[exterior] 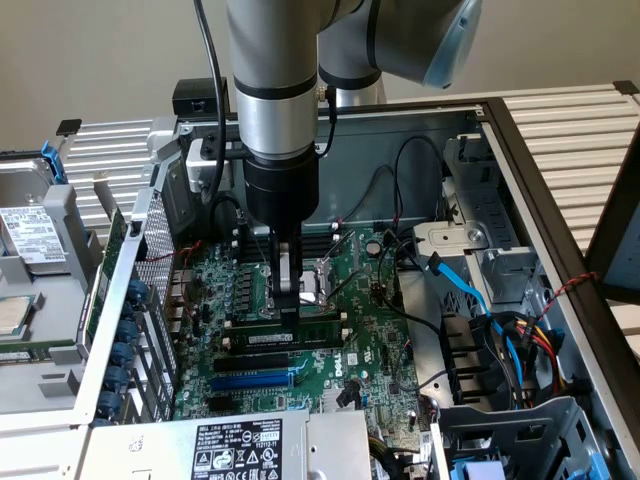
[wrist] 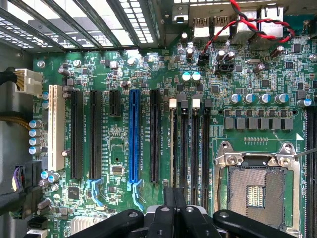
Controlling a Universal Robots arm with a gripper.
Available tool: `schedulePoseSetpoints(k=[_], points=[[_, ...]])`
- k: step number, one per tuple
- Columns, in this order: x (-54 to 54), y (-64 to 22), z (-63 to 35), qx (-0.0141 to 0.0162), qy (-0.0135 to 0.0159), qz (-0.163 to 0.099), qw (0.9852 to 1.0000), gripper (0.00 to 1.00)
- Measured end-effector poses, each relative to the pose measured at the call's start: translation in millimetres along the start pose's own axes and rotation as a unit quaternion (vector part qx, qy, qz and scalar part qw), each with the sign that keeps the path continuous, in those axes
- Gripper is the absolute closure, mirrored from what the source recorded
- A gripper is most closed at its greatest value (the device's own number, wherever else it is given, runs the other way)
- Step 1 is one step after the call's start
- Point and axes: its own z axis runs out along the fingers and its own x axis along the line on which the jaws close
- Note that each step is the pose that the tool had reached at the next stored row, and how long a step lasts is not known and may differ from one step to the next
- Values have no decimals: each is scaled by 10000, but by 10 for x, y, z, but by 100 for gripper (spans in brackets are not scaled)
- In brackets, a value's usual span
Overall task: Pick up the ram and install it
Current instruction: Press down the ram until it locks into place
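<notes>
One arm carries one pincer [exterior: 290, 305] over one large green motherboard [wrist: 119, 148], and one ram stick [exterior: 285, 338] lies across the board under the pincer. In the wrist view the board shows one blue slot [wrist: 133, 136], one white slot [wrist: 56, 128], three long black expansion slots [wrist: 77, 134] and one open processor socket [wrist: 255, 186]. Four thin memory slots [wrist: 190, 144] run beside the socket.

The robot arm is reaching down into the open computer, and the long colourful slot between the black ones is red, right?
Not quite. The long colourful slot is blue, not red. The wrist view shows it standing between the black slots on the motherboard. The rest is right: the robot arm reaches down into the open computer, with its gripper low over the board.
</notes>
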Motion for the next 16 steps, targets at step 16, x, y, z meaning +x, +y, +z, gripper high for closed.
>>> schedulePoseSetpoints(k=[16], points=[[-1,1,9,0,1,0,10000,89]])
